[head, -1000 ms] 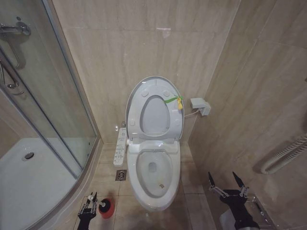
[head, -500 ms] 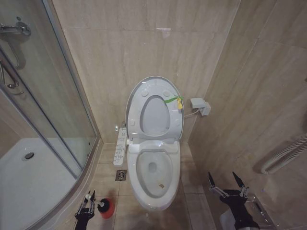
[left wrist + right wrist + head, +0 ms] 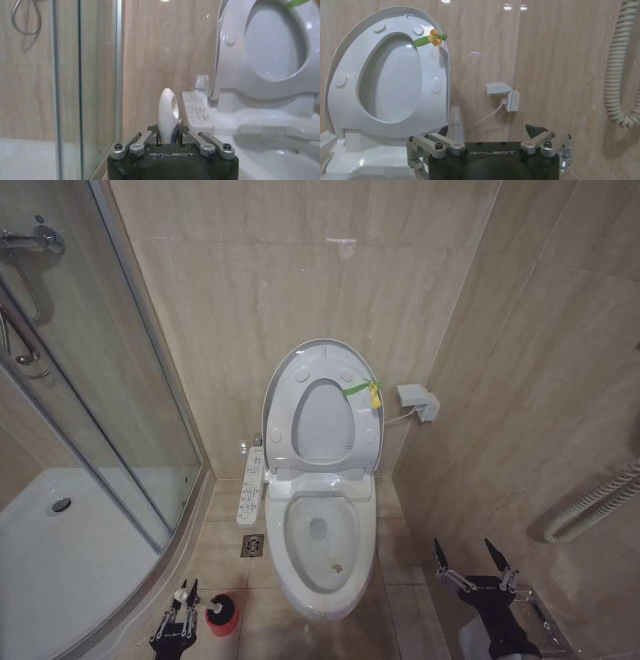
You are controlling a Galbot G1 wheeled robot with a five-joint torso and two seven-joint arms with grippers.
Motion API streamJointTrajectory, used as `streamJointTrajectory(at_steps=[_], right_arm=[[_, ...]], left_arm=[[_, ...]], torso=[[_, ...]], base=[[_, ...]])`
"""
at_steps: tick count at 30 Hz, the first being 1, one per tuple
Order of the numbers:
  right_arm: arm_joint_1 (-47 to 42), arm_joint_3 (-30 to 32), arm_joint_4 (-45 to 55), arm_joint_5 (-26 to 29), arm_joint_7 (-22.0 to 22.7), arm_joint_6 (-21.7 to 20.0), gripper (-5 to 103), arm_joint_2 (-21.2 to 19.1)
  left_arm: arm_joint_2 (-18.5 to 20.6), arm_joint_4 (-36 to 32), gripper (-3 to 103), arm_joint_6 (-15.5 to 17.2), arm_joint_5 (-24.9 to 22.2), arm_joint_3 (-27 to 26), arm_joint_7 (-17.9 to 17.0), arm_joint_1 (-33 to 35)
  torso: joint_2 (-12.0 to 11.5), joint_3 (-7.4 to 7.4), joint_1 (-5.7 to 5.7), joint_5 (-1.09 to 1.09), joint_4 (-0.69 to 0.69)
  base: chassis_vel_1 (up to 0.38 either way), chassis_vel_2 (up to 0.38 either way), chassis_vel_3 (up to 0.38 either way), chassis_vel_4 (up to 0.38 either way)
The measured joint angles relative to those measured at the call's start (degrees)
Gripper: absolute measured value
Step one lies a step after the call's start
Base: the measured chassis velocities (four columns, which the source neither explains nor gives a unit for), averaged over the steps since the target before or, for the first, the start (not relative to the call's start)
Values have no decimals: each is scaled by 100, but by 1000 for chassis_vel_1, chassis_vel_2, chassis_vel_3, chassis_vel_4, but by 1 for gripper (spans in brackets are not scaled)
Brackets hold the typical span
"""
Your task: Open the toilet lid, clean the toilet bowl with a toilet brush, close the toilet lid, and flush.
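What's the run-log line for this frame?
lid: toilet lid up | left gripper: shut on toilet brush handle, at red holder | right gripper: open, idle | toilet bowl: uncovered

toilet lid [image 3: 322, 420] stood raised, toilet bowl [image 3: 322, 542] open from above | left gap narrow: glass shower wall [image 3: 120, 430], control panel [image 3: 250, 485] | right floor bare beside tiled wall [image 3: 520, 410]

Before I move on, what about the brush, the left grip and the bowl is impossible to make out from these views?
- Brush head's underside: hidden from above, over the round red holder, head view.
- Left gripper pads on the thin white brush handle: contact hidden behind the gripper body, left wrist view.
- White ceramic toilet bowl: the small brown speck is too small to identify, head view.
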Motion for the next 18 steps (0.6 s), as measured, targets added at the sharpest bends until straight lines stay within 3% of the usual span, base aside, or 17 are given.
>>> streamJointTrajectory(at_steps=[7,18], right_arm=[[0,0,0,0,0,0,100,0],[0,0,0,0,0,0,100,0]], left_arm=[[19,-1019,23,68,156,137,-92,518],[-9,-1476,22,-62,605,455,-114,1006]], torso=[[0,0,0,1,-1],[0,0,0,0,0]], base=[[0,0,0,0],[0,0,0,0]])
